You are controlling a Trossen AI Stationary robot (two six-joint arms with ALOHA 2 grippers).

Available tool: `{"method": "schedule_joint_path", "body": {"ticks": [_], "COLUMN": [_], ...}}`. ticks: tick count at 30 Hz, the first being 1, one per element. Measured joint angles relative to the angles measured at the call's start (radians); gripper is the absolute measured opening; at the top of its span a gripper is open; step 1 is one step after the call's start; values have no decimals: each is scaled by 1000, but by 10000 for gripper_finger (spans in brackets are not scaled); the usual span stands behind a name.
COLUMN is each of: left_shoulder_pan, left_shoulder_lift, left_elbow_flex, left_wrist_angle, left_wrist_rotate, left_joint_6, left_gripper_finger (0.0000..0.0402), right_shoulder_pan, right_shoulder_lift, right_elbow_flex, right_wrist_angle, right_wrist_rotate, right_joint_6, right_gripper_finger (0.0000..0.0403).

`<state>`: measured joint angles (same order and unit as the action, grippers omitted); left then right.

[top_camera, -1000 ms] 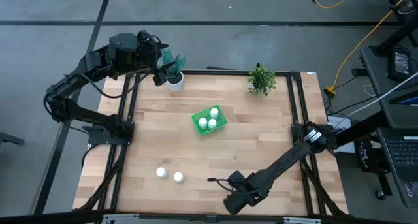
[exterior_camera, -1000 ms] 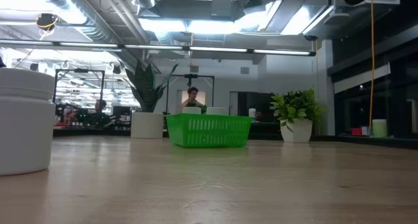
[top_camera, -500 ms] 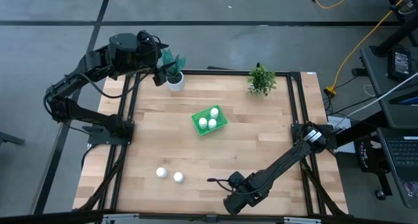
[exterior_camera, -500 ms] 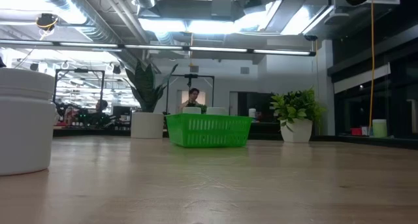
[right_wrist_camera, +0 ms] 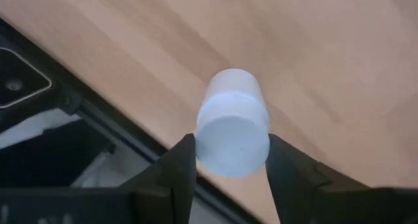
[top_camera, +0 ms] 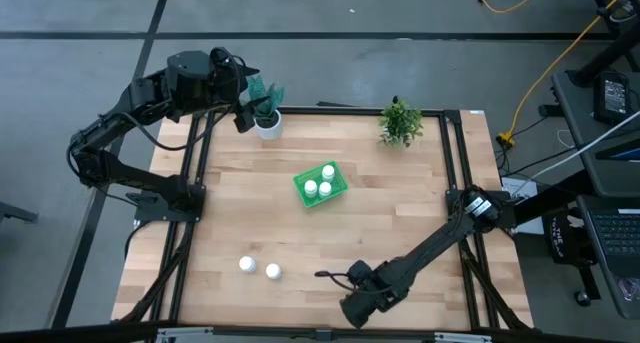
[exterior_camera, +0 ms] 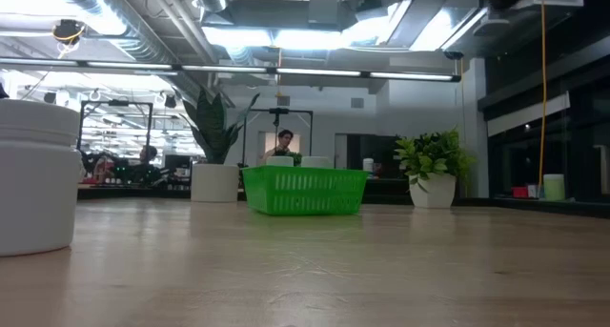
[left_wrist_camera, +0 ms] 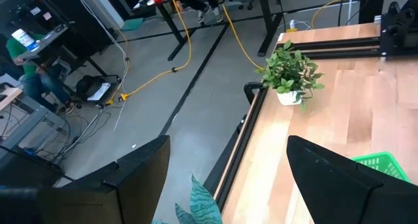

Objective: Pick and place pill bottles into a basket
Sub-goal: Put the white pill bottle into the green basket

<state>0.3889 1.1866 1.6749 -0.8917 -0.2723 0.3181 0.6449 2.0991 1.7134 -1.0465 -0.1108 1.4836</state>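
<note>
My right gripper [top_camera: 352, 310] is at the table's near edge, shut on a white pill bottle [right_wrist_camera: 233, 123], which the gripper hides in the high view. Two more pill bottles [top_camera: 247, 266] [top_camera: 272, 271] stand on the table near its left front. In the low view one bottle [exterior_camera: 34, 186] looms close on the left. The green basket [top_camera: 320, 186] sits mid-table with three bottles in it. My left gripper [left_wrist_camera: 228, 185] hangs open above the far left corner, next to a potted plant [top_camera: 266, 121]. My right gripper pinches the bottle's round white cap [right_wrist_camera: 233, 145] between its two fingers [right_wrist_camera: 180, 166], one on each side of the cap. The fingers come from above, pointing down, and the cap's top faces up. Whether the bottle's base is on the wood, I cannot tell.
A second potted plant [top_camera: 400, 121] stands at the table's far right. The black table frame [right_wrist_camera: 98, 129] runs along the near edge close to the held bottle. Bare wood lies between the basket and the near edge.
</note>
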Motion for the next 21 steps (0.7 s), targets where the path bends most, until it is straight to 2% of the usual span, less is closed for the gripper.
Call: {"method": "schedule_joint_path", "body": {"ticks": [6, 14, 21], "left_shoulder_pan": [0, 0, 0], "left_shoulder_lift": [-3, -37, -54], "left_elbow_flex": [0, 0, 0], "left_wrist_angle": [-2, -2, -20], "left_wrist_rotate": [-50, -152, -266], "left_joint_6": [2, 0, -64], "left_gripper_finger": [303, 303, 303], "right_shoulder_pan": [-80, -228, -420], "right_shoulder_lift": [-13, -102, -232], "right_elbow_flex": [-1, -1, -1], "right_wrist_angle": [-77, -268, -216], "right_wrist_rotate": [15, 156, 224], "right_joint_6": [-224, -559, -836], "right_gripper_finger": [147, 147, 147]}}
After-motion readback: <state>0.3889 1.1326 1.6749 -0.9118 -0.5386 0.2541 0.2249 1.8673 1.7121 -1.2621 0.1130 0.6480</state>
